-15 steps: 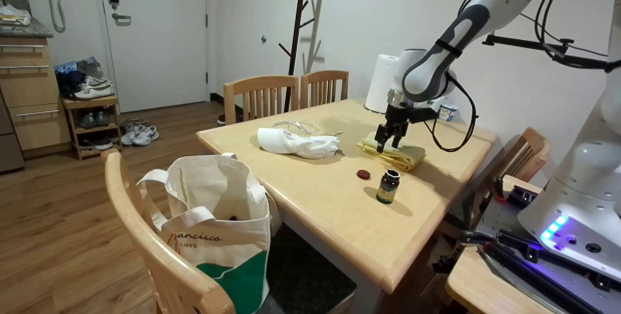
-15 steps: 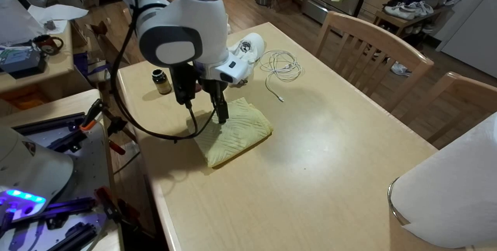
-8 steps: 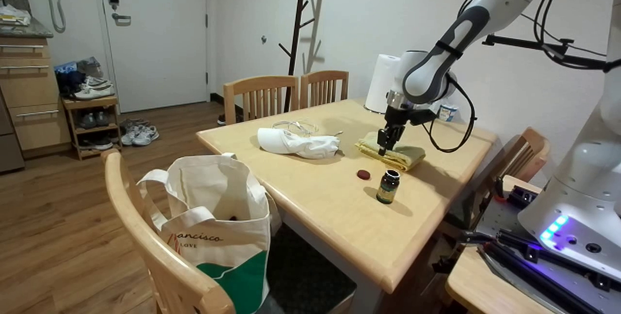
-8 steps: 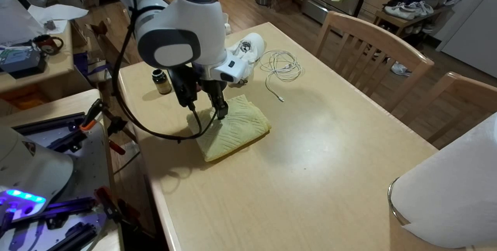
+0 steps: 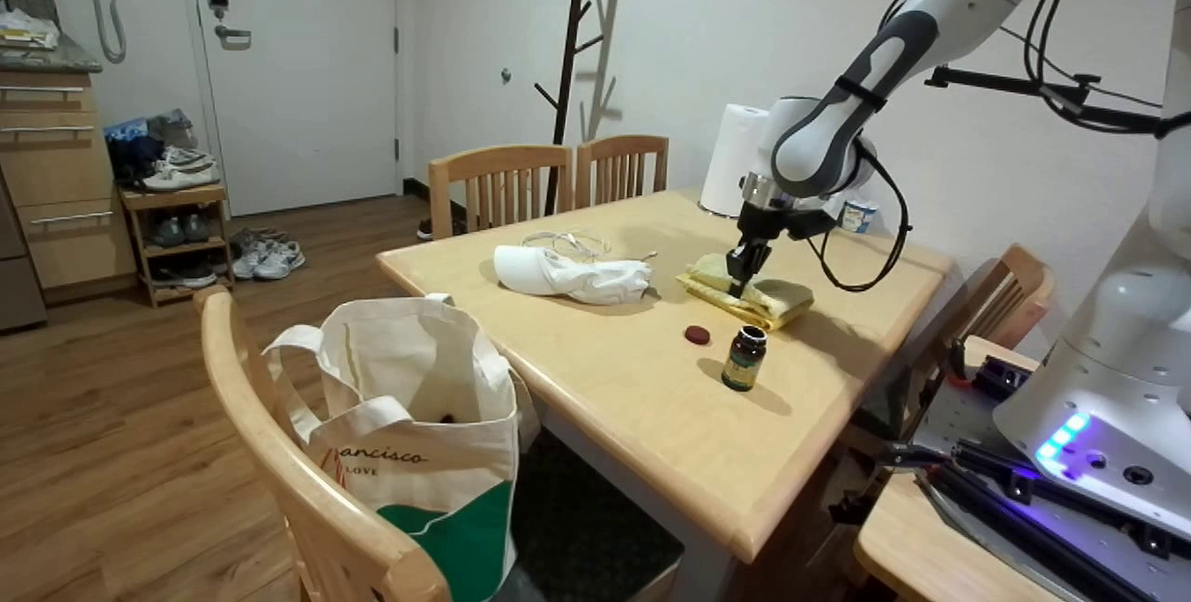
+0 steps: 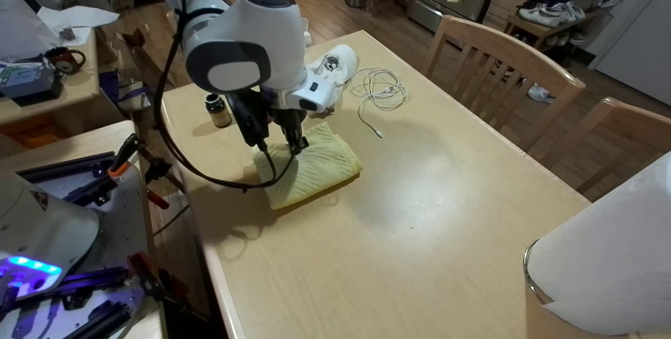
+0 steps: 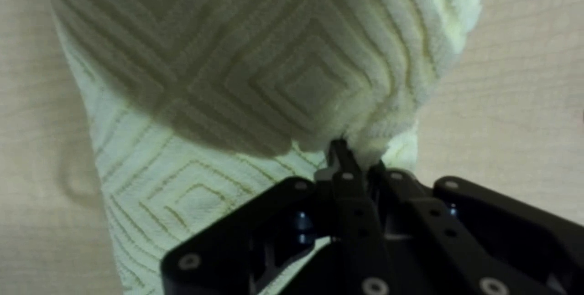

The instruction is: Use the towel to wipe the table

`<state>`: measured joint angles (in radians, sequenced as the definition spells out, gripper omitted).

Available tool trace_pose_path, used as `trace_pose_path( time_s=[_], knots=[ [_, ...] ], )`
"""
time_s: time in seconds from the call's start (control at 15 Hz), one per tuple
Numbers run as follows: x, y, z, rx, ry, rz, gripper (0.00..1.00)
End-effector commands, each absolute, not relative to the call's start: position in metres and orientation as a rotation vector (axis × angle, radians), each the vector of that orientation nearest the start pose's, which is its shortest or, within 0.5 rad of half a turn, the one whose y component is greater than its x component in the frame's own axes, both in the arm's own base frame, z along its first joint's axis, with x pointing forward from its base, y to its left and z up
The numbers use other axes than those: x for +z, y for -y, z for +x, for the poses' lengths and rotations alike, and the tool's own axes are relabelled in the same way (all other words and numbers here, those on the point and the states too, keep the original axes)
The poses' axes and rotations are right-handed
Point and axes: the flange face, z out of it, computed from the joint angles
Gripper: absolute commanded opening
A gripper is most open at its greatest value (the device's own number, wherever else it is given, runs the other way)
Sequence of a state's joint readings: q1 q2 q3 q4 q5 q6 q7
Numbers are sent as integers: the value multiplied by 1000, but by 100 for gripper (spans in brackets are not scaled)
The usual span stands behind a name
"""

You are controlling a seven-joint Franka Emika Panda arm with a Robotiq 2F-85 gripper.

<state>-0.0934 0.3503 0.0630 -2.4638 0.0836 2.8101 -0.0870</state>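
Pill bottle (image 6: 218, 112): upper left of the frame in an exterior view, upright, uncapped; likely to topple if a wiping stroke swings that way

Black cable (image 6: 243, 187): hanging in a loop, left of centre; may snag the bottle on a leftward stroke; whether it touches anything, cannot tell

Gripper (image 6: 299, 149): left of centre; clenched, grasping a raised fold of the towel (image 7: 228, 85), as the wrist view shows; fold may pull free if the bite is shallow

Towel: folded flat on the pale wood table (image 6: 419, 265), near the centre; layers may slide apart or unfold in wiping, should only the upper ones be pinched; number held, cannot tell

White cloth bundle (image 6: 343, 58) and coiled white cable (image 6: 389, 89): upper middle; apt to be swept along if the stroke is driven upward in the frame

Paper towel roll (image 6: 603, 260): lower right, standing, well apart; at risk only from a long rightward stroke

Long axis of the towel (image 6: 320, 171): lower left to upper right of the frame in an exterior view; roughly top to bottom in the wrist view, both ends passing out of frame; gripped long side, pinched near its middle, faces the bottle; no end distinguishable as a front
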Motion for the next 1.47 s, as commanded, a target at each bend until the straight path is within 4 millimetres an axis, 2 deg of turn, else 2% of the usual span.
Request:
trace_pose_path(
  time_s=[0.0, 0.2, 0.33, 0.47, 0.6, 0.8, 1.0, 1.2, 1.4],
  knots=[
    [149, 6, 488, -33, 51, -3057, 1],
    [148, -6, 511, -70, 140, -3050, 1],
    [148, -14, 538, -121, 191, -3059, 1],
    [155, -20, 574, -182, 251, -3084, 1],
    [175, -25, 619, -265, 307, -3106, 1],
    [207, -33, 674, -371, 346, -3112, 1],
    [221, -40, 716, -369, 363, -3122, 1],
    [215, -41, 735, -280, 389, -3134, 1],
    [199, -38, 737, -125, 375, -3139, 1]
  ],
)
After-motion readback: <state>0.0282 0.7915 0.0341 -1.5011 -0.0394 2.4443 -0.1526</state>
